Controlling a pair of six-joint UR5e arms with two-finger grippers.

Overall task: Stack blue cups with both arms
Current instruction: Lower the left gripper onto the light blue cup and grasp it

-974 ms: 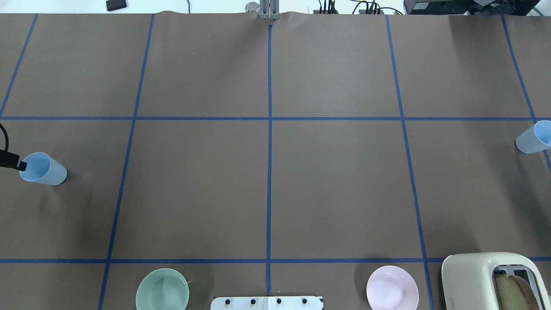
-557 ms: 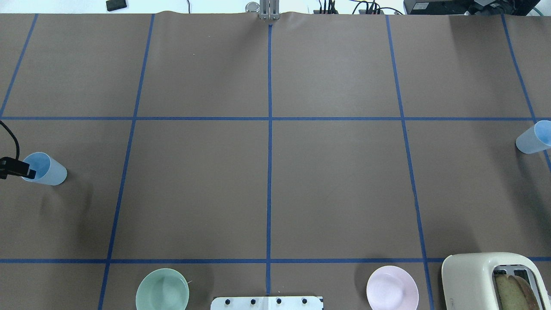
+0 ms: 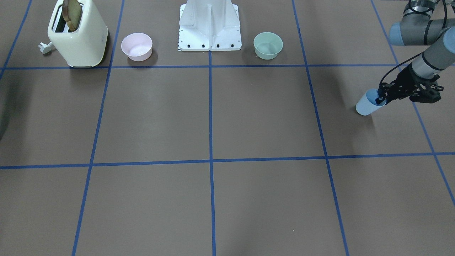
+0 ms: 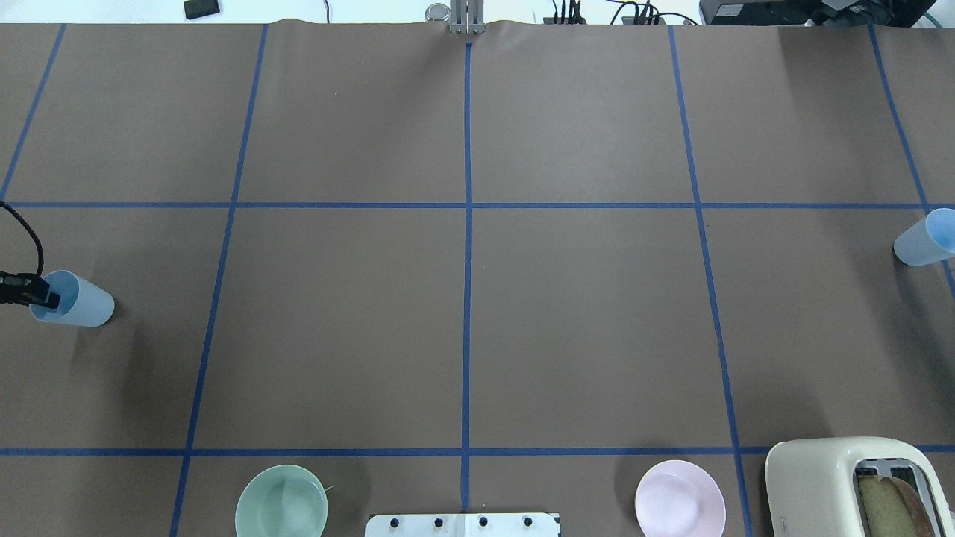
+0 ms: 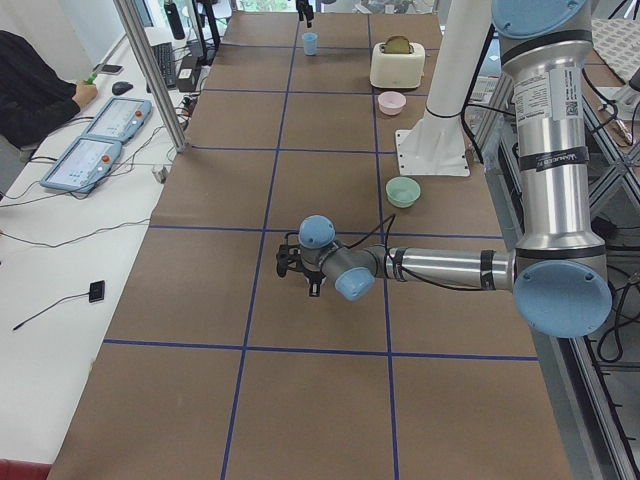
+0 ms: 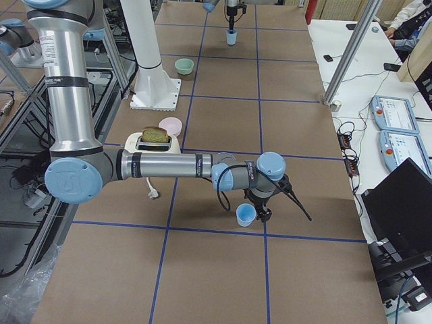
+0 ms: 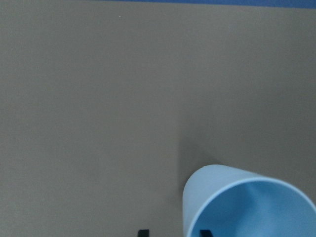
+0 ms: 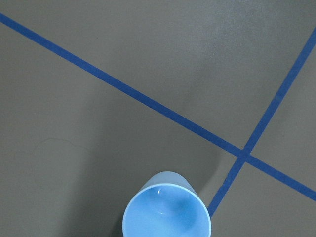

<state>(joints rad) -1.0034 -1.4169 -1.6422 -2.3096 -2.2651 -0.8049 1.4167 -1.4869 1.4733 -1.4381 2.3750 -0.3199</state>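
Observation:
One blue cup (image 4: 83, 303) stands upright at the table's left edge, at the right in the front view (image 3: 365, 106). My left gripper (image 4: 46, 298) is closing and straddles its rim, one finger inside and one outside; the left wrist view shows both fingertips (image 7: 143, 232) on either side of the cup wall (image 7: 247, 207). The second blue cup (image 4: 921, 240) stands upright at the far right edge. The right wrist view looks down into it (image 8: 167, 212) and shows no fingers. My right gripper (image 6: 262, 212) hangs close beside that cup (image 6: 245, 214); it is open.
A cream toaster (image 4: 858, 485) with bread in it stands at the near right. A pale pink bowl (image 4: 679, 498) and a mint-green bowl (image 4: 281, 501) flank the white base mount (image 4: 462, 524). Blue tape lines cross the brown table.
My left gripper has moved from the left cup's outer edge over its rim and lowered, one finger now inside. The cup has shifted slightly. The right cup has not moved.

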